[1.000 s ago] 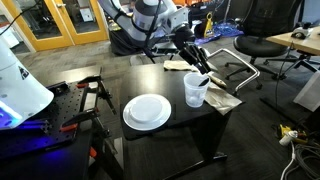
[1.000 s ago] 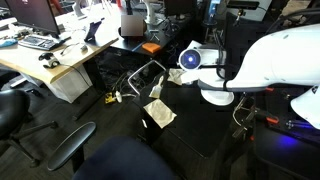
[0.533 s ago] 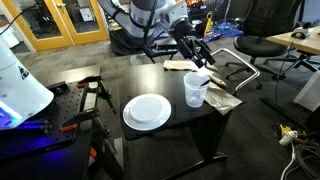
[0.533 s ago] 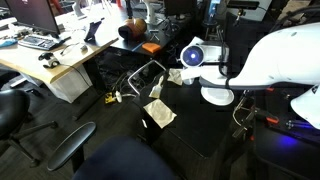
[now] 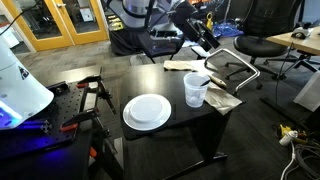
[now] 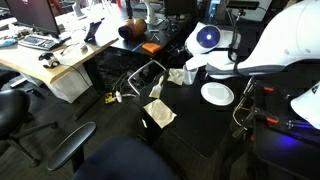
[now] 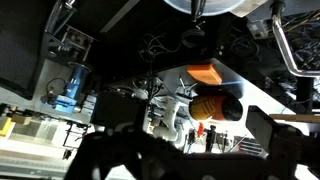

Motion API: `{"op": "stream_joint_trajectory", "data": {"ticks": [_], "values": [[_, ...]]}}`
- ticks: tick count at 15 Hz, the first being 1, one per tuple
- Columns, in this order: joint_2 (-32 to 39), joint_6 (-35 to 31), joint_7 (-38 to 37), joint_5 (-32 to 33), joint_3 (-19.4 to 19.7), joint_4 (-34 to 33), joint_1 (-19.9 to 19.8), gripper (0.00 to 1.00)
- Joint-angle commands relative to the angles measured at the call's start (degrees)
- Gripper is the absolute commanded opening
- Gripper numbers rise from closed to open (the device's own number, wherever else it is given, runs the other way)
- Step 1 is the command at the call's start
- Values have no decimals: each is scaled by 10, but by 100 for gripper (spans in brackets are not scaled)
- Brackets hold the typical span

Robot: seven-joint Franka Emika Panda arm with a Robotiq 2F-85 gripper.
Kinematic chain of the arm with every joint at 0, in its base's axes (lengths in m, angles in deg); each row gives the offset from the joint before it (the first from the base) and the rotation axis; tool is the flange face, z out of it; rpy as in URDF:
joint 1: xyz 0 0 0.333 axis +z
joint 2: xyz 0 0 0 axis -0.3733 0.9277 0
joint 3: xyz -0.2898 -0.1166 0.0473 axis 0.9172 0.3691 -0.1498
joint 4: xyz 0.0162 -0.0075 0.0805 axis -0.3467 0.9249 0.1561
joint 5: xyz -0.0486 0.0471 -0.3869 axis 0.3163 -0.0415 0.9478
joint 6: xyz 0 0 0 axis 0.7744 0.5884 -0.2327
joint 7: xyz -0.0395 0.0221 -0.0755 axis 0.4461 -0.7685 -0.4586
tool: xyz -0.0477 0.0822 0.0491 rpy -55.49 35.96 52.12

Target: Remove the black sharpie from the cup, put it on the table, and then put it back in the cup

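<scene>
The hand point(image 5: 208, 44) hangs high over the far side of the black desk point(image 5: 150, 80), well above the cup point(image 5: 196, 90) and not touching it; the arm reaches in from the back of the room. In the wrist view its two fingers point(image 7: 110, 155) show as dark shapes set wide apart along the bottom edge, with nothing gripped between them as far as I can make out. The cup stands upright on the desk near its right edge in an exterior view, just beside a crumpled sheet of paper point(image 5: 222, 98). A round white plate point(image 5: 147, 111) lies nearer the front of the desk, apart from the cup; it also shows from the opposite side point(image 6: 217, 94). The black sharpie point(image 7: 197, 9) I take to be the thin dark stick crossing the pale round shape at the top edge of the wrist view; it is too small to be sure, but in an exterior view it shows as a dark stick standing in the cup.
</scene>
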Motion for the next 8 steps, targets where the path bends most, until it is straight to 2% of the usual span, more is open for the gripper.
{"op": "stream_joint_trajectory", "data": {"ticks": [1, 4, 8], "values": [[-120, -71, 123, 13, 2, 37, -26, 100], [-189, -104, 224, 11, -6, 51, -46, 100], [-280, -106, 355, 9, -18, 67, -70, 100]]}}
